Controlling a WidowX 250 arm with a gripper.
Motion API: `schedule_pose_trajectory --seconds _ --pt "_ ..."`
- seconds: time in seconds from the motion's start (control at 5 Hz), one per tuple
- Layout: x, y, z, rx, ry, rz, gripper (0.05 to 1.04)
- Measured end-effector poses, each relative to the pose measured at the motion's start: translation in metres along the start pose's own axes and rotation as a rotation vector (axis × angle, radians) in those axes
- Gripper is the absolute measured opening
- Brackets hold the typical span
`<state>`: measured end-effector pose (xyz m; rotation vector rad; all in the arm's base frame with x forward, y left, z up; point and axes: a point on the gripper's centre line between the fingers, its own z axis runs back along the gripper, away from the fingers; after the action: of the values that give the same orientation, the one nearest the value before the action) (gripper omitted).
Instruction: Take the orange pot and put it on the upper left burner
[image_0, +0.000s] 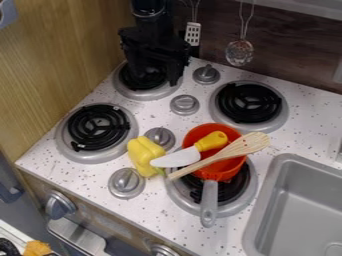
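- White counter top (294, 135): carries lower right burner (230, 190), taken as landmark for all places below.
- Grey sink (267, 200): lies just right of landmark. Risk: loose items dropping in, if shaken off on that side.
- Black gripper (157, 78): hangs diagonally across from landmark, over upper left burner (150, 84); fingers spread, nothing pinched. Risk: knocking the load askew, if brought down too centrally.
- Orange pot (226, 169): sits on landmark, towards its back part, with grey handle (208, 202) pointing out over the front. Needs lifting and carrying to the far diagonal. Risk: tipping or twisting in the grasp, if held by handle end alone.
- Wooden spatula (234, 151): lies across the rim above landmark. Risk: sliding off on any tilt, for want of anything securing it.
- Yellow-handled knife (184, 156): lies above landmark, blade jutting left. Risk: levering out, from overhang.
- Yellow pepper (145, 156): rests just left of landmark. Risk: snagging the blade, if dragged sideways before lifting.
- Raised knobs (184, 105): stand between landmark and target. Risk: catching the base, if carried low.
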<state>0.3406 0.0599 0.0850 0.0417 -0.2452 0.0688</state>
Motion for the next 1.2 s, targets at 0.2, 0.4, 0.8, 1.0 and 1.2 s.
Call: schedule_pose_trajectory --seconds 0.2,0.4,0.8,1.0,1.2 --pt "-0.006 -0.002 -0.009 -0.003 0.041 0.005 1.001" --pt "-0.019 -0.024 -0.005 0.025 0.146 0.058 1.001" --pt "-0.040 -0.077 0.022 0.046 0.260 0.170 1.001" --pt "-0.064 -0.088 0.016 0.038 0.259 0.282 1.001" --pt "-0.088 -0.098 0.005 0.047 0.282 0.371 1.001"
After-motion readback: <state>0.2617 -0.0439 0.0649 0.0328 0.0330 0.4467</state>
